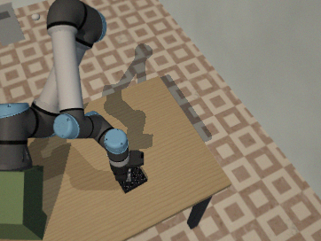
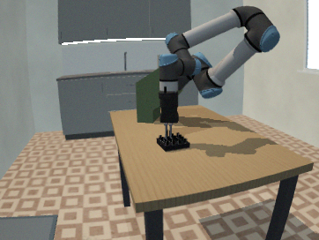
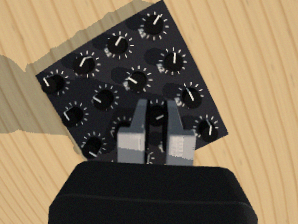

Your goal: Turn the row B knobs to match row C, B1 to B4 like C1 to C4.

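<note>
mostly black knob box (image 3: 129, 83), white-lined knobs

A matt, grained wooden table (image 1: 177, 133) was seen; the knob box (image 3: 200, 79) looked like matt black plastic.

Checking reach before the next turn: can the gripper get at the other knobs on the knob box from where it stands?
Probably yes. The gripper is already shut on one knob of the knob box, coming straight down; nothing stands above its neighbours, and the table around looks free.

Wooden table (image 2: 247, 163) on checkered floor (image 2: 66, 176); black knob box (image 2: 173, 143) standing on it.
</note>
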